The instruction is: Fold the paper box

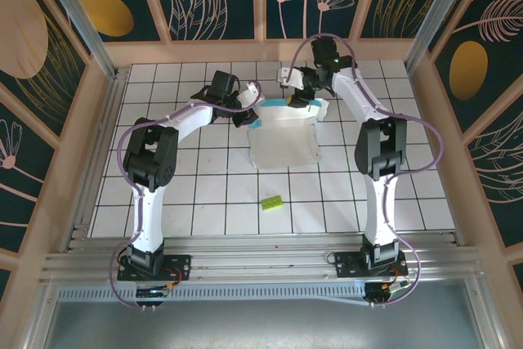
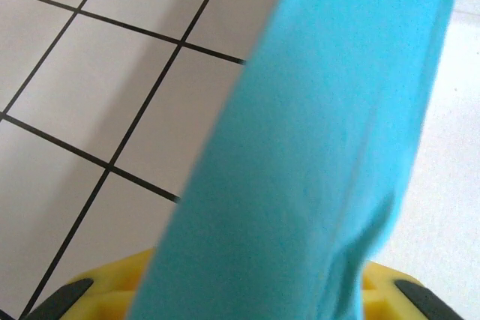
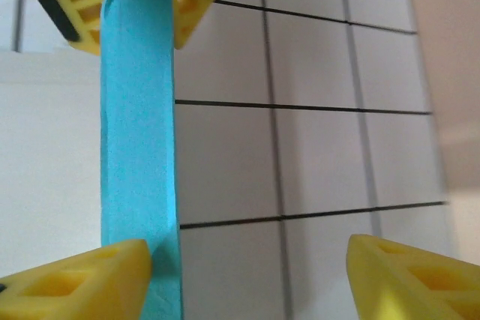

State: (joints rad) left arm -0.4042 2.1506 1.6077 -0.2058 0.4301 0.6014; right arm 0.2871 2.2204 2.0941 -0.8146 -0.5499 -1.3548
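The paper box (image 1: 282, 143) lies pale side up on the counter (image 1: 204, 202), far middle, teal flaps raised at its far edge. The right tool (image 3: 247, 246) gapes wide, one finger (image 3: 112, 269) touching a teal strip — the left tool (image 1: 243, 112) is at the left flap, grip impossible to tell

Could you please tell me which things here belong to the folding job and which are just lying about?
Belonging to the job: paper box, left gripper, right gripper.
Just lying about: lime-green block.
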